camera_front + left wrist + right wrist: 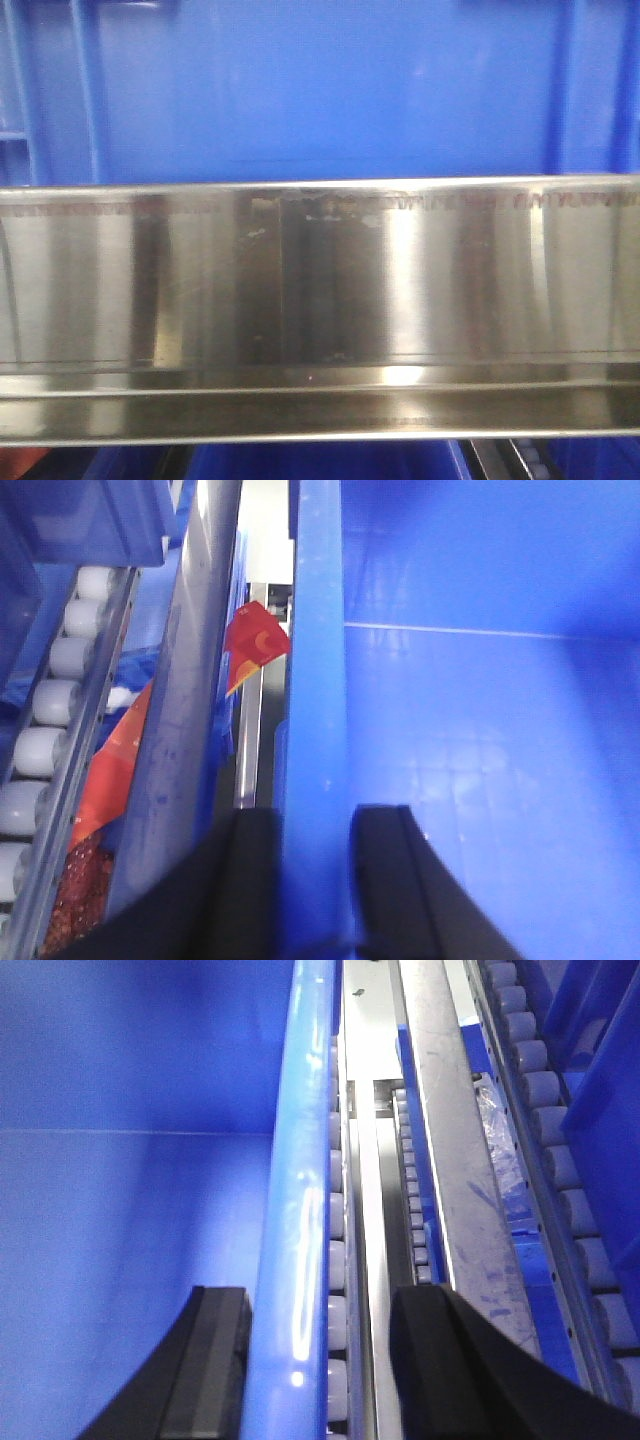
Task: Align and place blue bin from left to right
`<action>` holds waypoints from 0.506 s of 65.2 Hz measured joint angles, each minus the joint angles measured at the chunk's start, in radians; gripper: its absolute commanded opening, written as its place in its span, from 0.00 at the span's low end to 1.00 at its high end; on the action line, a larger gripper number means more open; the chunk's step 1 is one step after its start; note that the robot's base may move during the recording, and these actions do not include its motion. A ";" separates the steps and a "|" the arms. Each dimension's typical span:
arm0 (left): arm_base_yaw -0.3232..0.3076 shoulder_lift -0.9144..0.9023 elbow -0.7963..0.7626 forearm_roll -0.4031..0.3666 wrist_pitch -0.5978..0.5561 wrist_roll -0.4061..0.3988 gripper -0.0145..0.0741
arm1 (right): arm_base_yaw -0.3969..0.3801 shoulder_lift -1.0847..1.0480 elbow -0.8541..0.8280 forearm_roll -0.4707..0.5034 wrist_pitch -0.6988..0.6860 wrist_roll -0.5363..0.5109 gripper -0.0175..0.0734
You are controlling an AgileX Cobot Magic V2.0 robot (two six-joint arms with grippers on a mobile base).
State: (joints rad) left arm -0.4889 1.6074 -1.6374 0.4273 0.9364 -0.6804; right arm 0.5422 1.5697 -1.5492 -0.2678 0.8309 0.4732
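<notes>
The blue bin (320,90) fills the top of the front view with its smooth wall and corner ribs. In the left wrist view my left gripper (318,815) straddles the bin's left rim (315,680), and both black fingers press against the wall, one outside and one inside the blue bin (480,730). In the right wrist view my right gripper (322,1295) straddles the right rim (295,1180) of the blue bin (130,1210). Its inner finger (215,1360) lies against the wall. Its outer finger (440,1360) stands apart, with rollers showing in the gap.
A polished steel rail (320,280) crosses the front view below the bin. White conveyor rollers (45,750) and red packets (255,640) lie left of it, under another blue crate (80,520). To the right run roller tracks (555,1160), a grey rail (450,1160) and more blue crates (600,1060).
</notes>
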 measured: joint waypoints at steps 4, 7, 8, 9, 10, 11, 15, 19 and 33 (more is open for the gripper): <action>0.000 0.000 -0.005 -0.008 0.000 0.000 0.67 | 0.000 0.000 -0.019 0.002 0.017 0.009 0.60; 0.000 0.000 -0.010 -0.010 0.002 0.000 0.69 | 0.000 0.000 -0.041 -0.001 0.029 0.015 0.63; 0.000 0.000 -0.012 -0.012 0.002 0.000 0.69 | 0.000 0.000 -0.050 0.000 0.038 0.015 0.64; 0.000 0.000 -0.016 -0.012 0.004 0.000 0.69 | 0.000 0.000 -0.058 -0.002 0.044 0.017 0.64; 0.000 0.000 -0.019 -0.012 0.004 0.000 0.69 | 0.000 0.000 -0.071 -0.004 0.050 0.017 0.64; 0.000 0.000 -0.022 -0.014 0.008 0.000 0.69 | 0.000 0.000 -0.080 -0.004 0.055 0.017 0.64; 0.000 0.000 -0.034 -0.014 0.017 0.000 0.68 | 0.000 0.000 -0.112 -0.006 0.077 0.017 0.63; 0.000 0.000 -0.051 -0.014 0.026 0.000 0.68 | 0.000 0.000 -0.144 -0.006 0.090 0.009 0.63; 0.000 0.000 -0.131 -0.012 0.073 0.009 0.46 | 0.005 0.000 -0.235 -0.010 0.152 -0.019 0.53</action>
State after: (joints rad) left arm -0.4889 1.6074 -1.7682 0.4152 1.0093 -0.6716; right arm 0.5469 1.5696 -1.7844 -0.2780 0.9829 0.4540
